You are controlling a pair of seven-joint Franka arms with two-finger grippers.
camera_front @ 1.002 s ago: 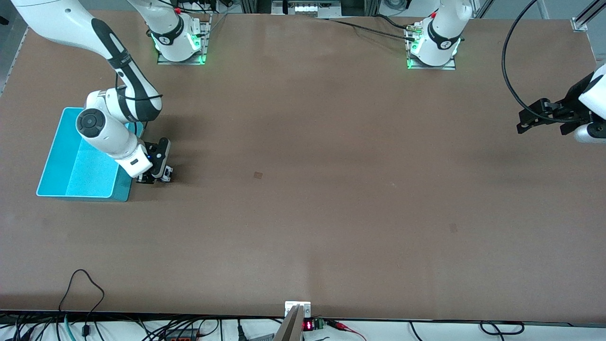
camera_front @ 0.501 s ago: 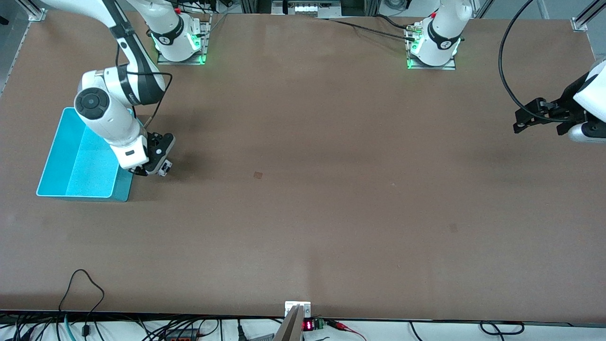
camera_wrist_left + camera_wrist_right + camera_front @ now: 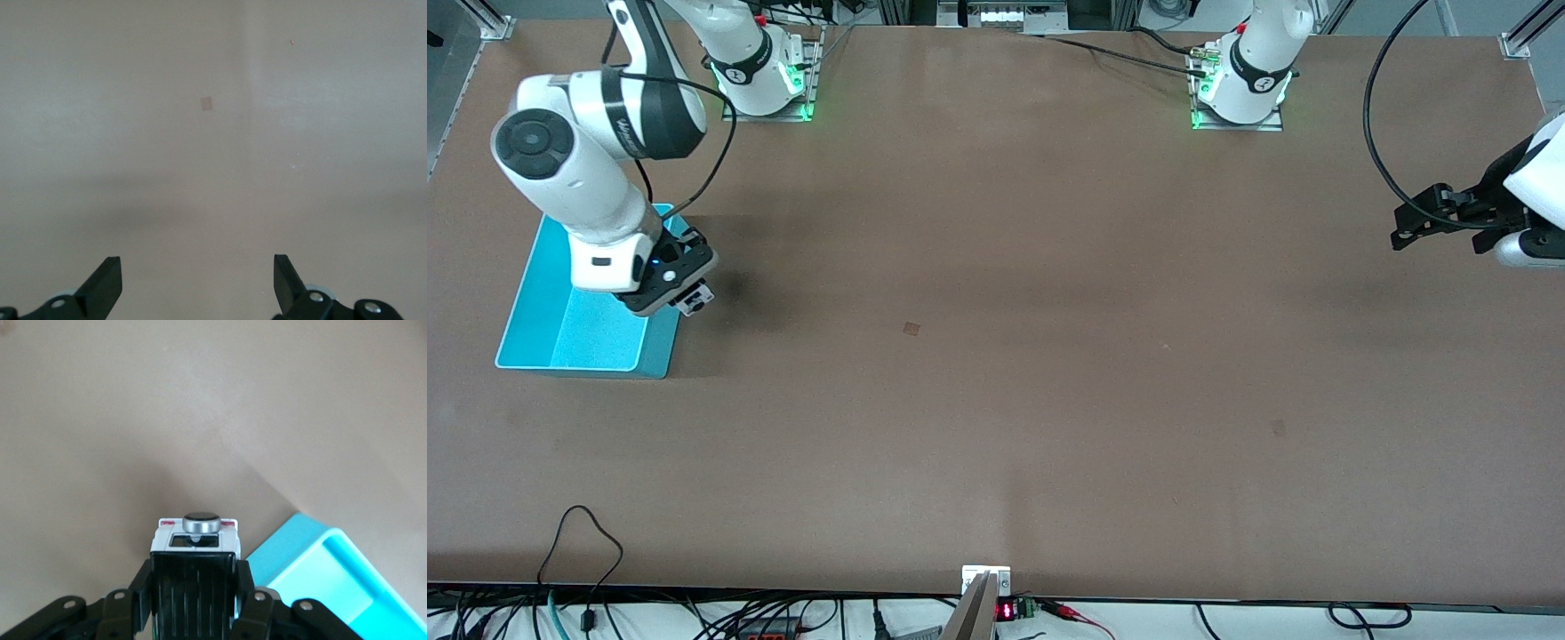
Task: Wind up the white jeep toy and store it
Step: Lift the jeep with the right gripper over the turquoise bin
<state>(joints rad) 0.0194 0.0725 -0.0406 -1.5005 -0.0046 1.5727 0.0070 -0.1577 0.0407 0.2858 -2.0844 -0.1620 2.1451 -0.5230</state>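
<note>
The white jeep toy, with its ribbed black roof and a round spare wheel at one end, is clamped between the fingers of my right gripper. In the front view the right gripper hangs in the air over the turquoise bin's rim on the side toward the table's middle, the jeep's white end poking out below it. The bin shows open beside the jeep in the right wrist view. My left gripper waits open at the left arm's end of the table, its fingertips wide apart over bare tabletop.
The brown table carries little else. A small dark square mark lies near the middle. Cables trail along the table edge nearest the front camera. Both arm bases stand at the table edge farthest from that camera.
My right arm has lifted the jeep off the table and carried it from beside the bin toward the bin's rim. The left arm has barely moved.
</note>
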